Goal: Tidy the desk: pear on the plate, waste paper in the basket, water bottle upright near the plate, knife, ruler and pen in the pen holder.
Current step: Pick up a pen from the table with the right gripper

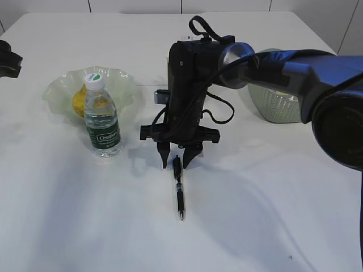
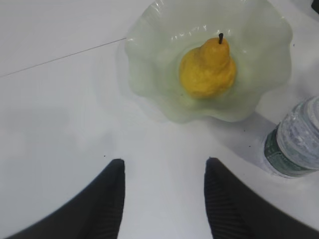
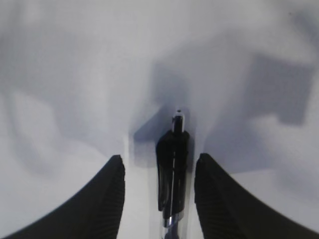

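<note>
The counter (image 1: 272, 204) is seen as a plain white, matte surface, crossed by soft grey shadows under the arm; one thin dark seam line is seen on it in the left wrist view. Behind its far edge, pale wall panels with vertical joints are seen.

The right end effector (image 1: 179, 158) is held pointing down with its jaws apart, one on each side of the top end of the pen (image 1: 179, 192), which lies flat and is not clamped. To its left the water bottle (image 1: 102, 122) stands upright, just in front of the plate (image 1: 59, 90), in which the pear (image 2: 208, 69) rests. To its right, behind the arm, the basket (image 1: 278, 107) is partly hidden.

The left end effector (image 2: 164, 199) is held with jaws apart over bare counter, empty, the plate just beyond it.
</note>
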Motion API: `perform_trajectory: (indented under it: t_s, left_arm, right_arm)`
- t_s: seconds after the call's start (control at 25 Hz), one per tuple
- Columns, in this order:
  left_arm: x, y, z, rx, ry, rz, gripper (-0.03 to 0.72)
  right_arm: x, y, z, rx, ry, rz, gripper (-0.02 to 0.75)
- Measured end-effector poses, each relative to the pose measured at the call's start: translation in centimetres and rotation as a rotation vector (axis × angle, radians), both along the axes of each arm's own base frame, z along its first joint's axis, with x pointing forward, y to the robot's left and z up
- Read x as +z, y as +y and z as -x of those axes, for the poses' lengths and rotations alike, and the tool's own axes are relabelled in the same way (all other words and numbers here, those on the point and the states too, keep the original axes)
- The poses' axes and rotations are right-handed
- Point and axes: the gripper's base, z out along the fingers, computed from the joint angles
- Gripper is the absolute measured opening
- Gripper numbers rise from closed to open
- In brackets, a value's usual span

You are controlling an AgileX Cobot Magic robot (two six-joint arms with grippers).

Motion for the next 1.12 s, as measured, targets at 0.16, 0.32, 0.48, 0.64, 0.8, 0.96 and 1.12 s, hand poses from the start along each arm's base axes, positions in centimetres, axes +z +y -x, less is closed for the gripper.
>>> perform_trajectory:
  t_s: [0.16, 0.32, 0.48, 0.64, 0.8, 0.96, 1.12]
  left_arm:
    - [0.0, 0.0, 0.0, 0.0, 0.0, 0.0, 0.363]
    - [0.0, 0.01, 0.0, -0.001, 0.0, -0.002, 0.363]
    - [0.0, 0.01, 0.0, -0.001, 0.0, -0.003, 0.363]
    - [0.0, 0.01, 0.0, -0.001, 0.0, -0.003, 0.363]
    - [0.0, 0.01, 0.0, -0.001, 0.0, -0.003, 0.363]
    - [0.0, 0.01, 0.0, -0.001, 0.0, -0.003, 0.363]
    - [0.0, 0.02, 0.0, -0.001, 0.0, -0.003, 0.363]
  right_arm:
    - [-0.08, -0.01, -0.01, -0.001, 0.001, 0.002, 0.347]
    - [-0.48, 0.0, -0.03, -0.002, 0.006, 0.005, 0.347]
    - [-0.75, -0.06, -0.06, 0.0, 0.007, 0.014, 0.347]
    - [-0.75, -0.11, -0.08, 0.002, 0.004, 0.02, 0.347]
    - [-0.77, -0.24, -0.15, 0.005, -0.004, 0.034, 0.347]
    - [-0.77, -0.25, -0.16, 0.006, -0.005, 0.036, 0.347]
    - [-0.78, -0.29, -0.18, 0.007, -0.007, 0.04, 0.347]
